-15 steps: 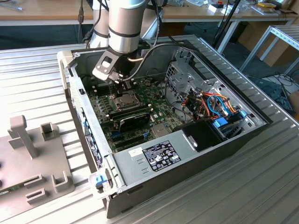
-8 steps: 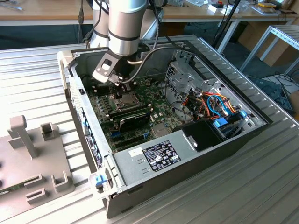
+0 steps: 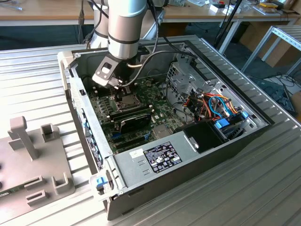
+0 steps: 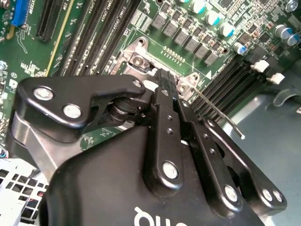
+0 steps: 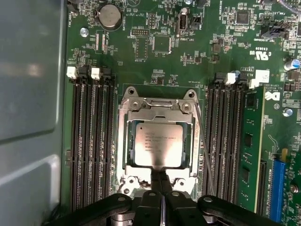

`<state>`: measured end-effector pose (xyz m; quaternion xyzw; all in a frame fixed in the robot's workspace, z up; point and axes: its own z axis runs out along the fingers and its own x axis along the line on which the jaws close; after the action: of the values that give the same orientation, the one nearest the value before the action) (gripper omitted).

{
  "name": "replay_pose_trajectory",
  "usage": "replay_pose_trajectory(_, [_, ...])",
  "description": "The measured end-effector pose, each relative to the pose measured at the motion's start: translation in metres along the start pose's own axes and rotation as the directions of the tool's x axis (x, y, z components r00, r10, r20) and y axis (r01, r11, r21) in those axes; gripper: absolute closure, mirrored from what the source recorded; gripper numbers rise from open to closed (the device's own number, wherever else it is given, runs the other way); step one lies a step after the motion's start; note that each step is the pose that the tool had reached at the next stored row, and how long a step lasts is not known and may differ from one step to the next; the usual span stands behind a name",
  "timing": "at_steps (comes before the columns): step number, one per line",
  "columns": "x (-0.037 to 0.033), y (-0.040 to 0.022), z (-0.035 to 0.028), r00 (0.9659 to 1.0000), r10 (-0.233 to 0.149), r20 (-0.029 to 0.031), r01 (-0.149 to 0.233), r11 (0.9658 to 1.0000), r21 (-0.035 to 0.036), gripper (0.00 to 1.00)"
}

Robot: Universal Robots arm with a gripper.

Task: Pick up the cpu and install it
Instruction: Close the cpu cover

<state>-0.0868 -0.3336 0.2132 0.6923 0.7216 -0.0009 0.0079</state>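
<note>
The cpu (image 5: 157, 143) is judged light, stiff and fragile, best gripped by its edges; the tool (image 5: 160, 176) is pressed together at its edge.

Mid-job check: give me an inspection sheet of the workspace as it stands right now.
Surface: slatted metal table, open computer case on it.
Job's things: cpu lies flat, socket frame around it.
Clutter: grey fixture block at the exterior view's left.
Grippers: gripper shut, tips at the frame's edge.
Cables: orange and blue bundle inside the case.
Surroundings: workbenches behind.
</note>
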Motion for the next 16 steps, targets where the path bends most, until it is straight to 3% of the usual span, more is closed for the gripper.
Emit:
replay_pose_trajectory(10, [0.0001,-0.0002,0.0075,1.0000,0.000,0.0017,0.000,1.0000,0.0002,0.89])
replay_pose_trajectory(11, [0.0001,-0.0001,0.0032,1.0000,0.000,0.0016,0.000,1.0000,0.0001,0.89])
replay_pose_trajectory(13, [-0.0003,0.0002,-0.0258,1.0000,0.000,0.0015,0.000,1.0000,-0.0001,0.89])
replay_pose_trajectory(16, [-0.0003,0.0002,-0.0267,1.0000,0.000,0.0016,0.000,1.0000,0.0000,0.89])
